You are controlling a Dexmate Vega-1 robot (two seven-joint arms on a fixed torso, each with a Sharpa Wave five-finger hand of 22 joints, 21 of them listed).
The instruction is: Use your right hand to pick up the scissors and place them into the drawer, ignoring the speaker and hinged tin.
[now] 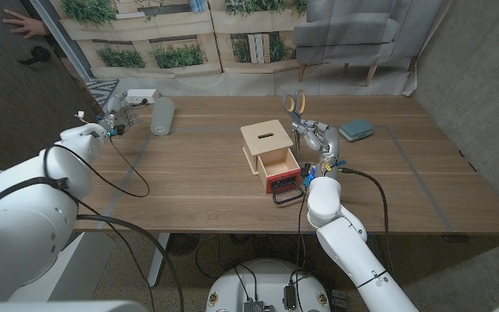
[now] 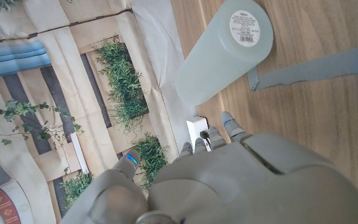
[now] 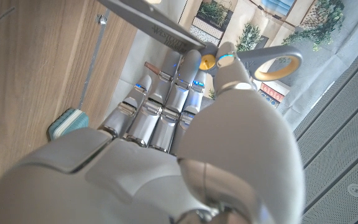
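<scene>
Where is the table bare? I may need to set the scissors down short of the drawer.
Free: the wood between the speaker and the wooden box, and the stretch beyond the tin. Crowded: around the open drawer, where the right hand holds the scissors.

We see glossy white arm shells, black cables, grey metal hands: left hand point(image 1: 119, 113), right hand point(image 1: 317, 139), blue-lit fingertips point(image 3: 224, 60).
</scene>
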